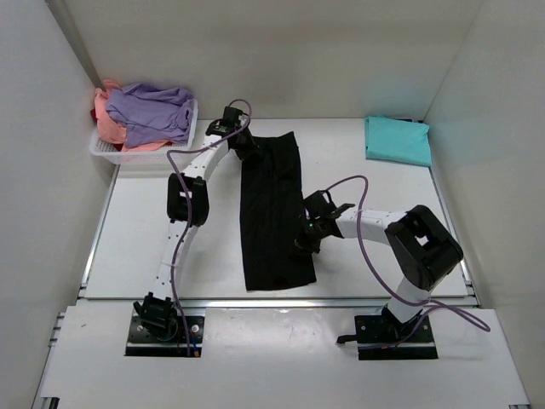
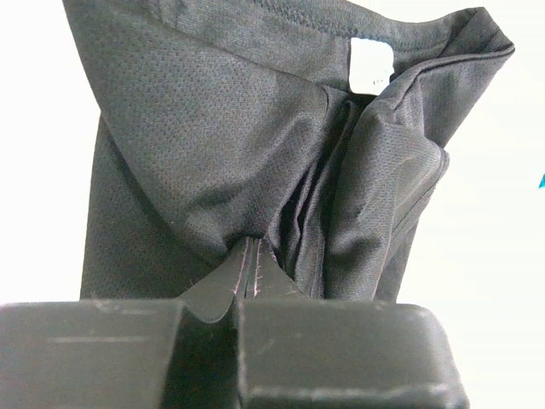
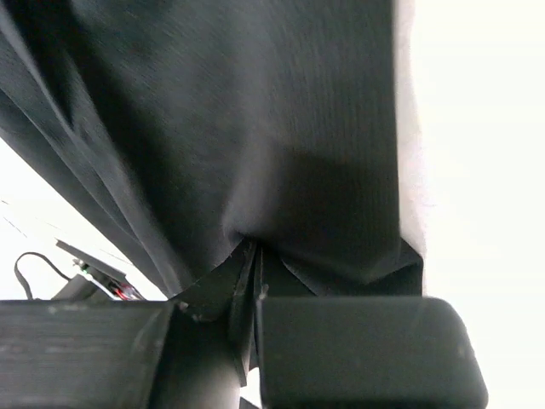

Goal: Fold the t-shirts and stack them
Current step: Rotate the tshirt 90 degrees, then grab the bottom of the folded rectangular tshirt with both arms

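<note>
A black t-shirt (image 1: 272,213) lies as a long narrow strip down the middle of the table. My left gripper (image 1: 249,149) is at its far left corner, shut on the black cloth (image 2: 196,128) near the collar, where a small pale neck label (image 2: 372,64) shows. My right gripper (image 1: 305,243) is at the strip's right edge, nearer the front, and is also shut on a pinch of the black fabric (image 3: 255,111). In both wrist views the jaws meet with cloth bunched at their tips. A teal t-shirt (image 1: 398,139) lies folded flat at the back right.
A white mesh basket (image 1: 145,155) stands at the back left corner. It holds a lavender t-shirt (image 1: 153,111) on top of a salmon-pink one (image 1: 109,128), with a bit of red cloth (image 1: 96,112) behind. White walls close in the table on three sides.
</note>
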